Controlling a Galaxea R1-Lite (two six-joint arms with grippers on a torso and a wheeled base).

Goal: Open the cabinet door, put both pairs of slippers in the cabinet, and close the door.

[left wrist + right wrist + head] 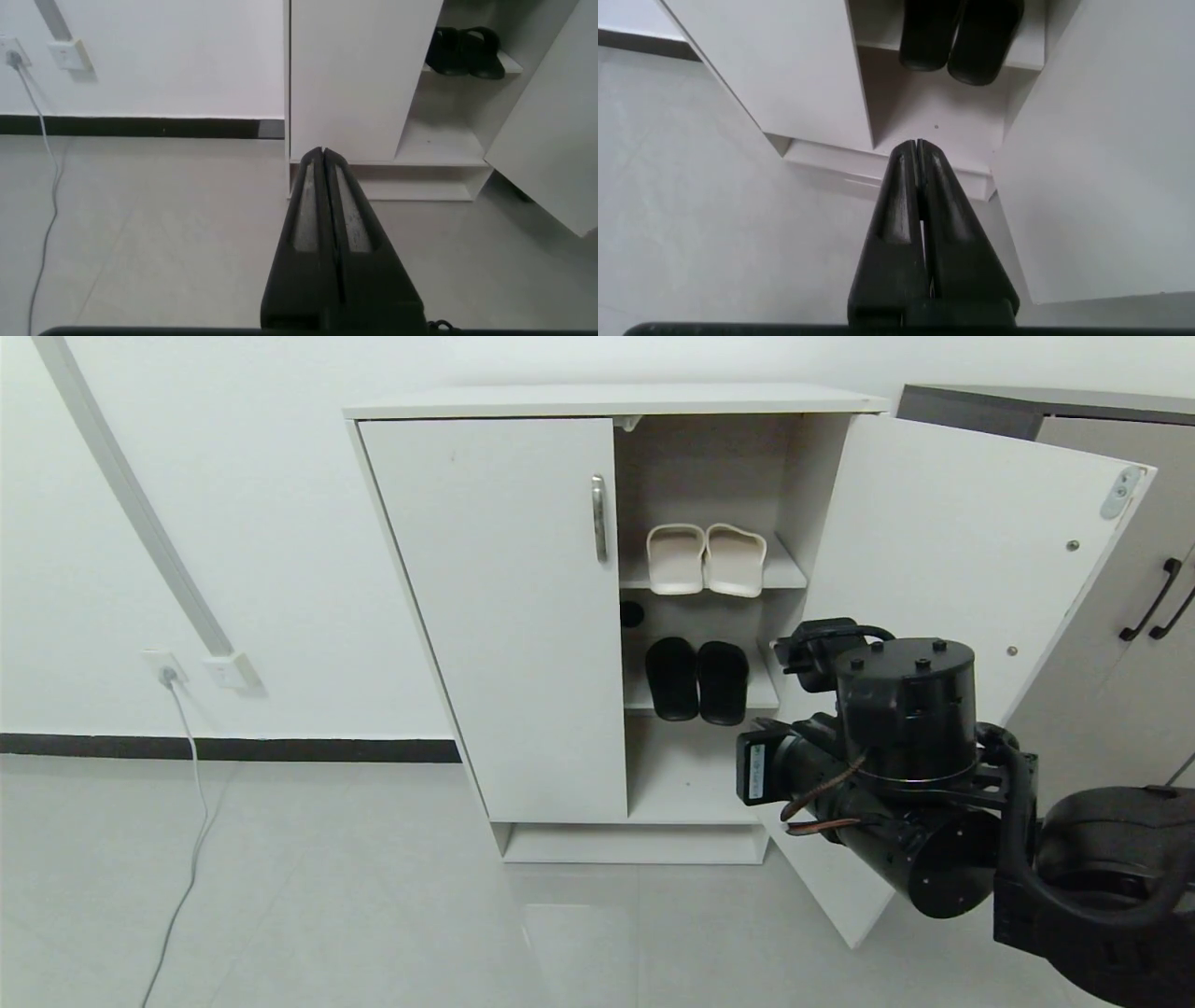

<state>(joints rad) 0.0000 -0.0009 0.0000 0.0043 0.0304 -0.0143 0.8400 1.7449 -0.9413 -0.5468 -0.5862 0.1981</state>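
The white cabinet [616,401] has its left door [504,616] closed and its right door [943,616] swung wide open. A pair of white slippers [706,559] lies on the upper shelf. A pair of black slippers [696,680] lies on the middle shelf, toes inward. My right arm [906,737] hangs in front of the open door's lower half. My right gripper [918,147] is shut and empty, pointing at the bottom shelf below the black slippers [960,35]. Shut and empty too, my left gripper [322,154] is over the floor, short of the cabinet's base, with the black slippers [465,51] far beyond.
A grey cabinet [1120,616] with dark handles stands right behind the open door. A wall socket [166,669] with a cable [191,821] trailing over the tiles is at the left. Bare floor lies in front of the cabinet.
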